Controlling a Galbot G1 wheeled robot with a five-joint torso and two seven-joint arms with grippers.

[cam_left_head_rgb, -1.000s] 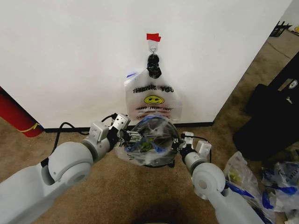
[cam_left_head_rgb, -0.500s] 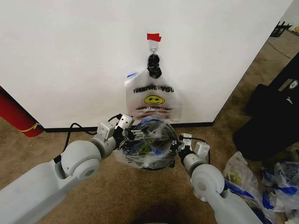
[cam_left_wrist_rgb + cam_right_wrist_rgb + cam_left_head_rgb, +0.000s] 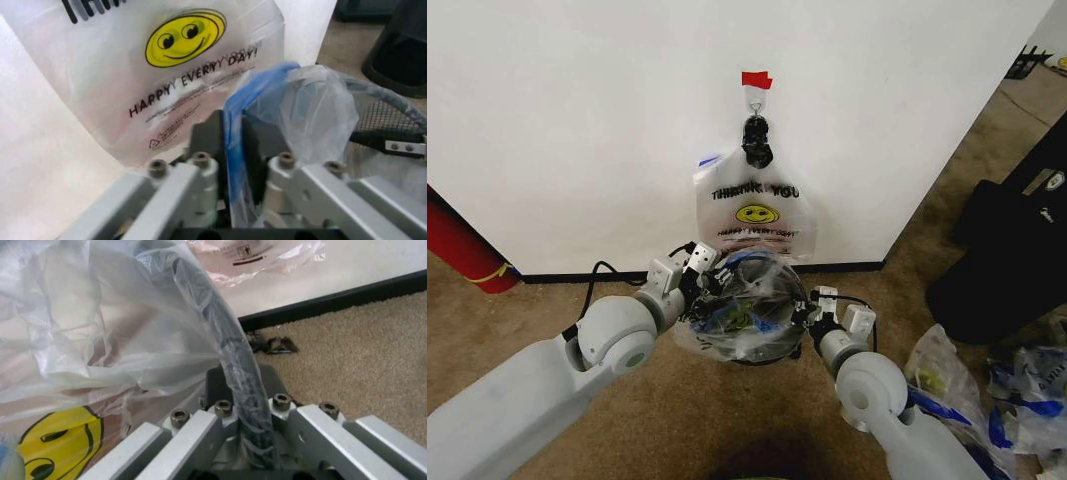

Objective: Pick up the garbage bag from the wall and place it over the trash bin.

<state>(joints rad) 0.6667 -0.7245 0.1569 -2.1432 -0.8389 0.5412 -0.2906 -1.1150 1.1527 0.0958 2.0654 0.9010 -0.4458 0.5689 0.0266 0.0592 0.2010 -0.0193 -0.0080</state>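
Left wrist view: left claw [image 3: 233,150] clamps garbage bag [image 3: 293,110] | right wrist view: right claw [image 3: 243,405] clamps bagged trash bin [image 3: 227,330] rim

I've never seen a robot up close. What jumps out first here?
Two grey arms meet over a trash bin by the wall, stretching a garbage bag across its rim. The left gripper pinches the plastic; the right gripper clamps bag and rim. A smiley-face bag hangs above.
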